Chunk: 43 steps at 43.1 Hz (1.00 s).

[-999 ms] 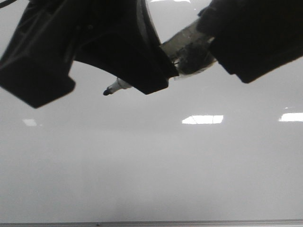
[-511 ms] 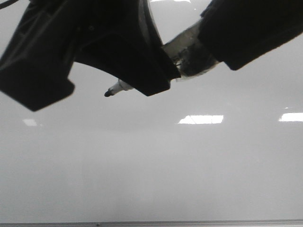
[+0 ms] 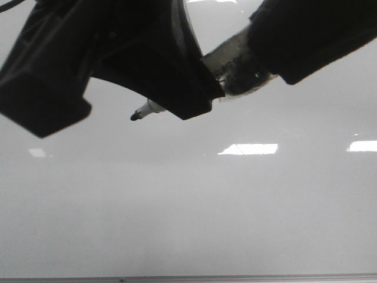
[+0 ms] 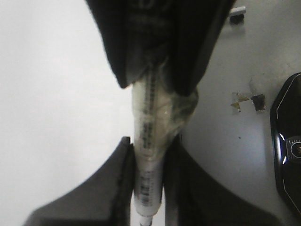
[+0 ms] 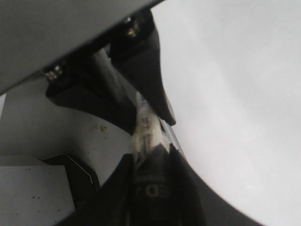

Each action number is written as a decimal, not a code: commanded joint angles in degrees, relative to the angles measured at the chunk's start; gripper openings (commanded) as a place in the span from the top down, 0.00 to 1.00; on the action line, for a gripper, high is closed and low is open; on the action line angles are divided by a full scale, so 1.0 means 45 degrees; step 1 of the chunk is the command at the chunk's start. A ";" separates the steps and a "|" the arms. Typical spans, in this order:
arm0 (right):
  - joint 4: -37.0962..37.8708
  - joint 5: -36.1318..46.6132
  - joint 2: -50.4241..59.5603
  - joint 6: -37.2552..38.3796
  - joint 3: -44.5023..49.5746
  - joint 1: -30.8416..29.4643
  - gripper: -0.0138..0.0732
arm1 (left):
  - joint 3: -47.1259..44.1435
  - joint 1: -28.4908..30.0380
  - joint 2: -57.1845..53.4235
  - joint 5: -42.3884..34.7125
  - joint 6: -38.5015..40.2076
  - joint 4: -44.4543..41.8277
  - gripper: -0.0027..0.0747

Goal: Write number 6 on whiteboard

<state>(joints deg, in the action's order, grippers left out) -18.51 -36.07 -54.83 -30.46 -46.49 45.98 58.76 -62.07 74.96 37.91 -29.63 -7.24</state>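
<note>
The whiteboard (image 3: 188, 206) is a glossy pale grey surface that fills the front view, with its thin grey edge strip (image 3: 235, 277) nearest the camera. No number 6 shows on it in any view. A marker (image 3: 147, 109), wrapped in clear tape, hangs above the board with its dark tip (image 3: 134, 116) bare and pointing left. My left gripper (image 3: 177, 97) is shut on the marker's barrel (image 4: 148, 188). My right gripper (image 3: 268, 56) is shut on the marker's dark rear end (image 5: 150, 183), just behind the taped part (image 5: 143, 125).
Bright rectangular light reflections (image 3: 248, 149) lie on the board. Off the board, the left wrist view shows a black rounded device (image 4: 288, 141), small scraps (image 4: 244, 100) and a small white item (image 4: 237, 10). A black object (image 5: 80, 174) and a pale plate (image 5: 28, 193) lie beside my right gripper.
My right gripper has shifted slightly up and to the right. The marker tip and my left gripper have barely moved.
</note>
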 commanded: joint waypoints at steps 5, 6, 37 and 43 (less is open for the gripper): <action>-0.0048 0.0443 0.1214 0.0070 0.0208 -0.0960 0.91 | 0.0436 0.0809 -0.0421 -0.0685 0.0535 0.0381 0.58; -0.0048 0.0443 0.1340 0.0095 0.0356 -0.1215 0.91 | 0.0436 0.0838 -0.0445 -0.0685 0.0535 0.0436 0.53; -0.0059 0.0782 0.2636 0.0106 0.1268 -0.4268 0.91 | -0.3719 0.5130 -0.4362 -0.4254 0.1817 0.3243 0.99; -0.0466 0.1628 0.2005 0.0106 0.1255 -0.4268 0.91 | -0.6062 0.5821 -0.7591 -0.5693 0.1817 0.4006 0.99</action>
<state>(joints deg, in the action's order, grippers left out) -18.54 -34.89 -44.51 -30.00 -39.27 27.08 34.37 -36.91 48.14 19.88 -22.13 7.86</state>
